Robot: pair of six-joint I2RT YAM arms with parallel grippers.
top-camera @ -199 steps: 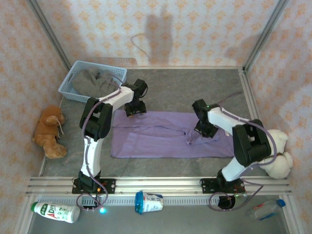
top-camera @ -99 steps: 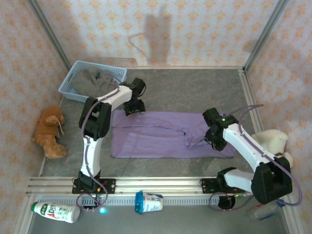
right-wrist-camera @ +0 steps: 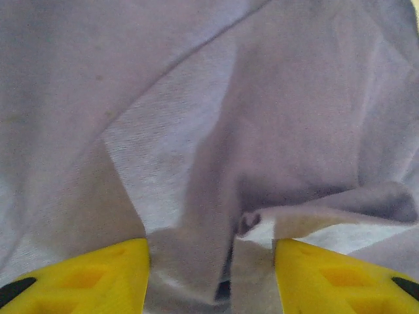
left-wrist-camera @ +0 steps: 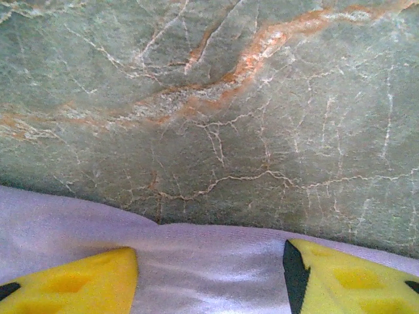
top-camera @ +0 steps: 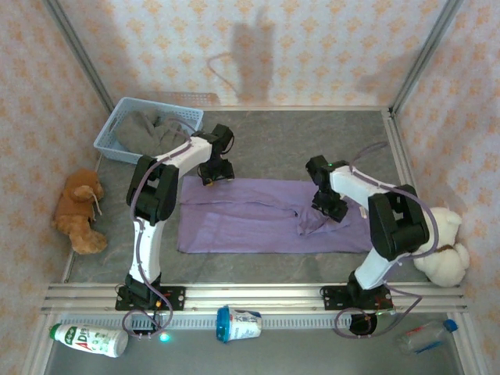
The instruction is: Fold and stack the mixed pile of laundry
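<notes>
**A:** How far along is the laundry?

**B:** The lavender-purple cotton T-shirt [top-camera: 266,215] lies flat in a long band across the middle of the overhead frame, on the grey marbled tabletop [top-camera: 297,141]. It looks doubled lengthwise, with one puckered ridge right of centre. I'd call it partly folded, not finished.

**A:** And the other garment?

**B:** The dull grey soft top [top-camera: 144,129] is bunched in the light blue plastic mesh basket [top-camera: 108,134] at the upper left, with part of it spilling over the rim. It shows no fold that I can make out.

**A:** So nothing is stacked?

**B:** Nothing. The two garments are well apart.

**A:** What about the tools?

**B:** The left gripper [top-camera: 215,173] sits at the band's upper-left edge. In its wrist view the jaws stand moderately wide over the hem. The cloth lies flat between them, and nothing is pinched. The right gripper [top-camera: 324,209] is over the puckered ridge. Its wrist view shows the jaws apart on either side of a raised crease, not clamped on it.

**A:** What remains?

**B:** By my reckoning, the ridge needs smoothing and the shirt needs folding crosswise into a compact packet. Then the grey top has to come out of the basket, be folded, and the two laid one on the other. I'd put the task at well under half done.
</notes>
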